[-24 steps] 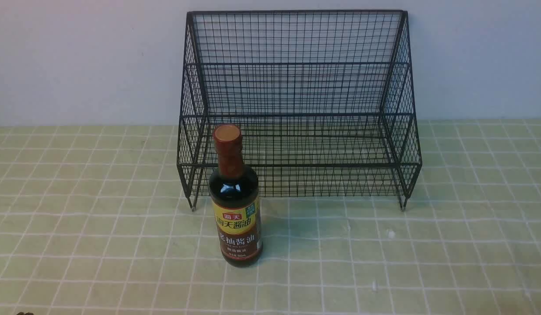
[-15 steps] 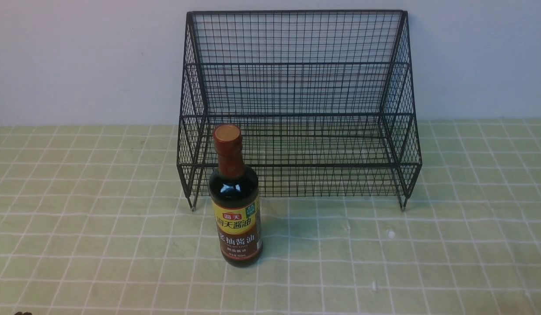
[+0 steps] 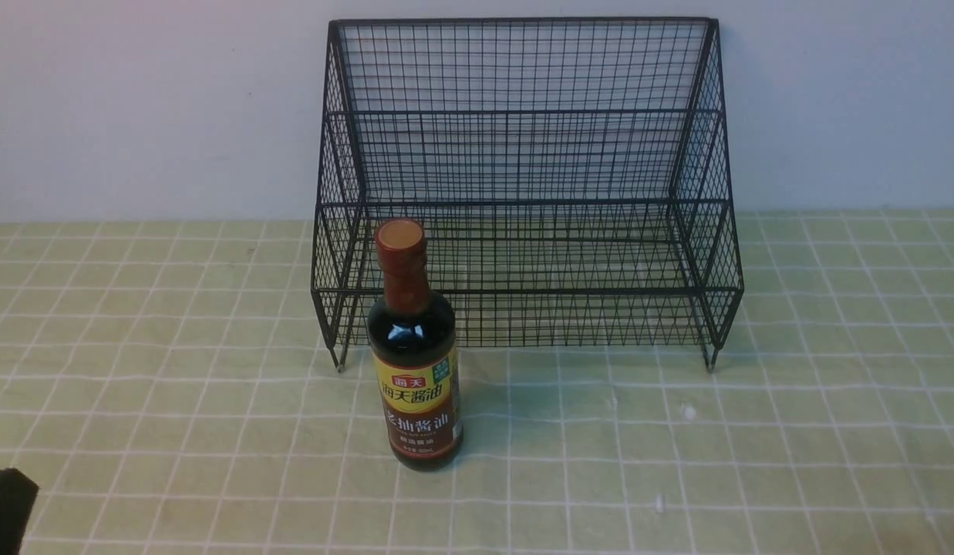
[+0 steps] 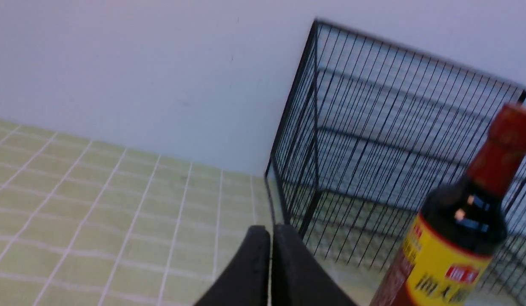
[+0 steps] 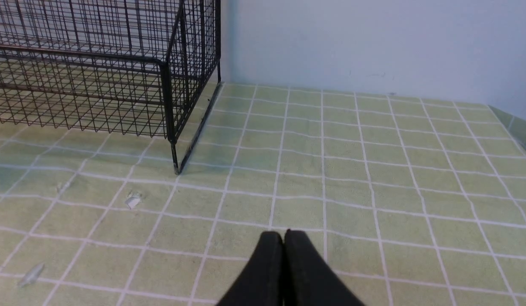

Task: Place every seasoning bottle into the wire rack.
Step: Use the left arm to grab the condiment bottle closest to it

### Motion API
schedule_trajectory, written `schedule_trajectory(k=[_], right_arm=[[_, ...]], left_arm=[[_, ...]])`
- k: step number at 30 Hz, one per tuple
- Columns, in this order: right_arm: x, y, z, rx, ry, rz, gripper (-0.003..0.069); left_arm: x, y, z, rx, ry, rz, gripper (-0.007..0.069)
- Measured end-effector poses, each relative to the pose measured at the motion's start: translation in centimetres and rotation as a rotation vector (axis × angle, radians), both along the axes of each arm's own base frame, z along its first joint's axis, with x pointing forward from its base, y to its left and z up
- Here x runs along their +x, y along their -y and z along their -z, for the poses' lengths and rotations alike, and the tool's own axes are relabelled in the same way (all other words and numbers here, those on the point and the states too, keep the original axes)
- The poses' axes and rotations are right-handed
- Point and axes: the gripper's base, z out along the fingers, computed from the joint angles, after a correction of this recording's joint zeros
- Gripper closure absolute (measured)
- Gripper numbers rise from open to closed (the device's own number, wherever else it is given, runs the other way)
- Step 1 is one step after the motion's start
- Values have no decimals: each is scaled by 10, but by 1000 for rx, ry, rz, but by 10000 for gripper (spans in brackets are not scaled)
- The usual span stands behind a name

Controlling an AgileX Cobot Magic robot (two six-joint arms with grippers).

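The dark soy-sauce bottle (image 3: 415,370) with a reddish-brown cap and yellow-brown label stands upright on the green checked cloth, just in front of the left part of the black wire rack (image 3: 527,193). The rack holds nothing. My left gripper (image 3: 6,505) shows as a black tip at the front view's lower left corner, well left of the bottle. In the left wrist view the left gripper (image 4: 270,231) is shut and empty, with the bottle (image 4: 454,238) and rack (image 4: 373,140) ahead of it. My right gripper (image 5: 283,236) is shut and empty over the cloth, with the rack's corner (image 5: 169,85) ahead; it is outside the front view.
A pale wall stands right behind the rack. Small white scraps (image 3: 689,412) lie on the cloth in front of the rack's right side, and they also show in the right wrist view (image 5: 133,199). The cloth's edge (image 5: 513,127) shows at the far right.
My left gripper has risen into the front view's lower left corner. The bottle and rack have not moved.
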Motion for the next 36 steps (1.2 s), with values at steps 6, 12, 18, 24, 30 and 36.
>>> schedule_trajectory(k=[6, 12, 18, 24, 30, 36], right_arm=[[0, 0, 0, 0, 0, 0, 673], [0, 0, 0, 0, 0, 0, 673], [0, 0, 0, 0, 0, 0, 673], [0, 0, 0, 0, 0, 0, 673], [0, 0, 0, 0, 0, 0, 673], [0, 0, 0, 0, 0, 0, 673]], left_arm=[[-6, -7, -32, -74, 336, -59, 631], [10, 7, -71, 149, 321, 26, 631], [61, 28, -104, 247, 162, 205, 586], [120, 56, -113, 247, -3, 472, 427], [155, 75, -109, 311, -72, 679, 204], [174, 85, -107, 308, -45, 794, 44]])
